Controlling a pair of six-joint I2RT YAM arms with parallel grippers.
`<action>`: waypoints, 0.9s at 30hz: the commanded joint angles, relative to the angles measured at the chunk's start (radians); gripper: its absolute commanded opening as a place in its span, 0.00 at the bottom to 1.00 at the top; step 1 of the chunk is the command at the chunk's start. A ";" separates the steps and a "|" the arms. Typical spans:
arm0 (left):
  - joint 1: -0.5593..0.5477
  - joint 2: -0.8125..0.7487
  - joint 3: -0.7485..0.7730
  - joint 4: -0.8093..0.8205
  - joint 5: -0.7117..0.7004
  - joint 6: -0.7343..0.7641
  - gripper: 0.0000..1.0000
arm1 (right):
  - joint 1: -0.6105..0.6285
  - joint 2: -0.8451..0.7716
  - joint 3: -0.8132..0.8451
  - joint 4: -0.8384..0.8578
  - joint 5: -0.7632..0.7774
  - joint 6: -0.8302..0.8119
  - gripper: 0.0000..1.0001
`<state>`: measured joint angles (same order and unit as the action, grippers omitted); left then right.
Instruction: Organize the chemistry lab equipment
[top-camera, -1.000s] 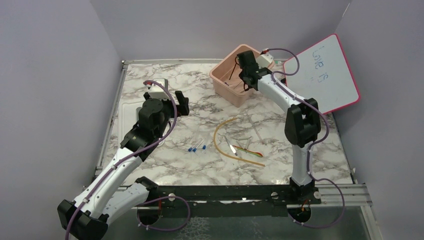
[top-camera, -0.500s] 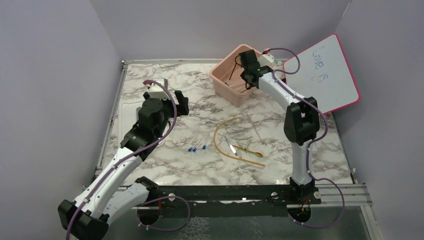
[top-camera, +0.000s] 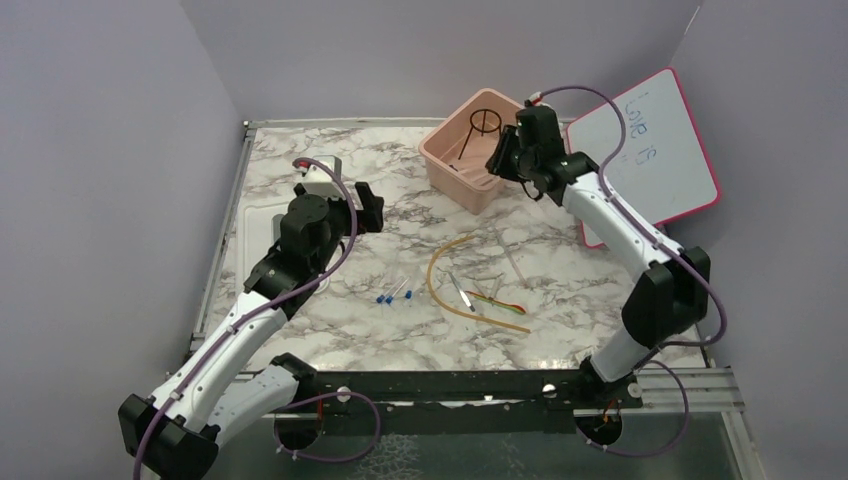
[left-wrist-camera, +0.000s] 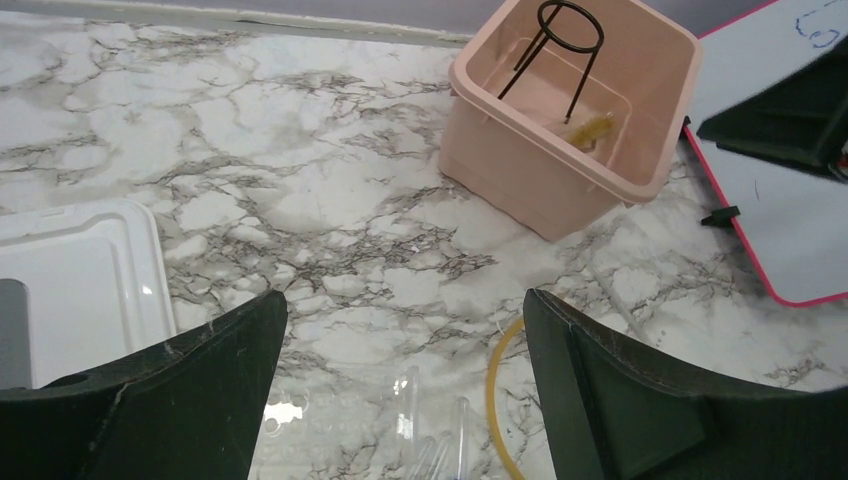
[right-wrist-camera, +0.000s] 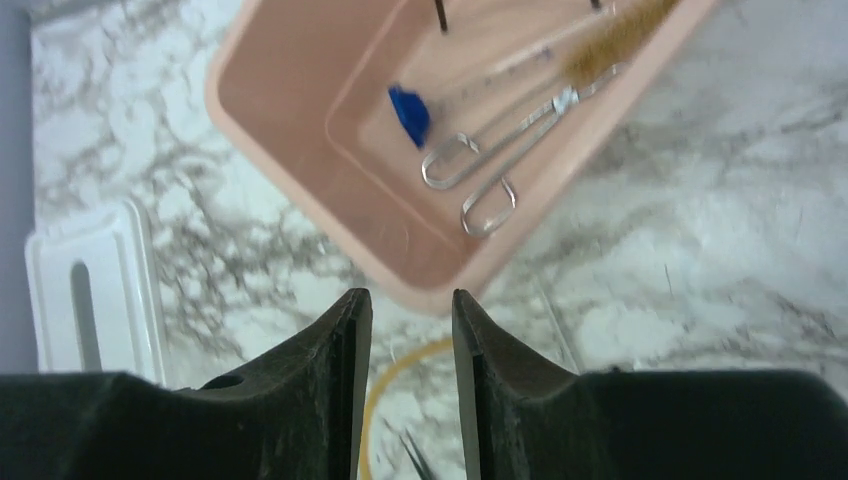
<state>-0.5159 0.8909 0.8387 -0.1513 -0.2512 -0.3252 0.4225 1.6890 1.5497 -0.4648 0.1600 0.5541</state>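
Presently, the grey-veined marble tabletop is seen with the sorting only partly done. A pink-framed whiteboard is propped at the upper right. The pink rectangular plastic bin is set at the upper centre, and its white lid is laid near the left edge. Inside the bin the black wire ring tripod is stood upright, while bent-wire metal tongs and a blue hexagonal cap are laid on its floor.

The left gripper is held wide apart and empty over the middle of the table. The right gripper is poised beside the bin, its jaws parted with nothing between them.

At lower centre the long tan rubber tube is curled in an open loop on the marble. A slim metal spatula is laid within the curve, and tiny blue-tipped pieces are scattered just to the left. The tube is judged light, soft and floppy, and is best pinched at mid-curve so that both ends hang evenly. The spatula is judged stiff, thin and slippery, and is best taken across its narrow width. The blue-tipped pieces may be expected to roll and should be nipped gently across the body.
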 joint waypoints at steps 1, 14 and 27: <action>0.007 0.000 -0.006 0.035 0.043 -0.019 0.91 | 0.018 -0.163 -0.234 -0.074 -0.117 -0.061 0.39; 0.008 0.011 -0.024 0.067 0.108 -0.043 0.91 | 0.094 -0.448 -0.771 -0.020 -0.134 0.075 0.40; 0.010 0.031 -0.021 0.066 0.118 -0.029 0.91 | 0.189 -0.207 -0.723 0.005 -0.026 0.191 0.36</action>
<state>-0.5121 0.9241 0.8204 -0.1135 -0.1478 -0.3580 0.5713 1.4242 0.7715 -0.4633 0.0677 0.6907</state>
